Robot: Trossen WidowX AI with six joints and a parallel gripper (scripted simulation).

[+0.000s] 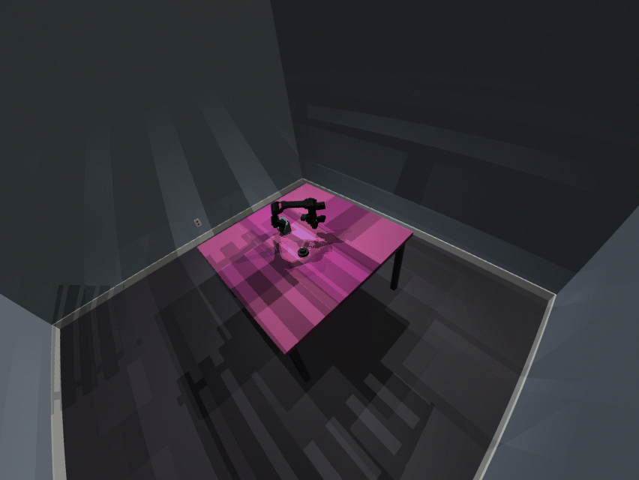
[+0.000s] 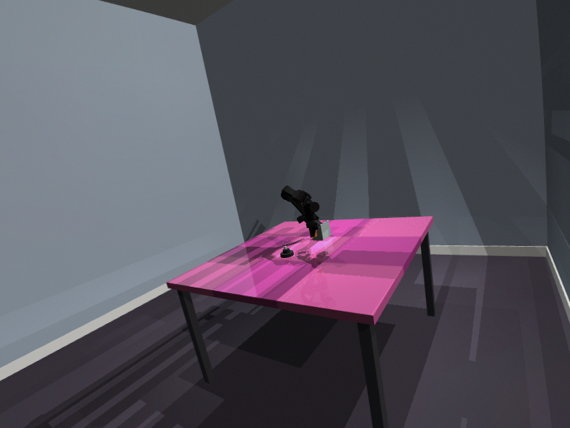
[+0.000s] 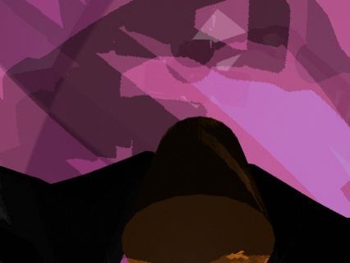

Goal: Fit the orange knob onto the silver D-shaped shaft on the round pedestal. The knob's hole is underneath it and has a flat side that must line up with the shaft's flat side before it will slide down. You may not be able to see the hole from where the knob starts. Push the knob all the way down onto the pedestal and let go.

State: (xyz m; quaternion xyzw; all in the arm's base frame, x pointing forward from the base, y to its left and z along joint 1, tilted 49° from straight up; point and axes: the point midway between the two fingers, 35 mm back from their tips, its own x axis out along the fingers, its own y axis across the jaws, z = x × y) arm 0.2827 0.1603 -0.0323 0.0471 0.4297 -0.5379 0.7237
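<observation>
The orange knob [image 2: 315, 233] [image 3: 199, 226] is held between the two black fingers and hangs above the table. My gripper [image 2: 314, 235] [image 3: 199, 168] is shut on its sides. In the top view the gripper [image 1: 314, 223] hides nearly all of the knob. The wrist view shows the knob's round top and dark side; its hole is hidden underneath. The round black pedestal [image 1: 303, 253] [image 2: 286, 253] stands on the table, apart from the knob, to its left in the exterior view. The small silver shaft [image 2: 285, 247] stands up bare from it; its flat side is too small to make out.
The pink table [image 1: 310, 310] [image 2: 340, 294] carries the arm and pedestal. A pale grey block [image 1: 284, 226] [image 2: 324, 230] stands at the arm's base, behind the gripper in the exterior view. Shadows and bright reflections cross the table top.
</observation>
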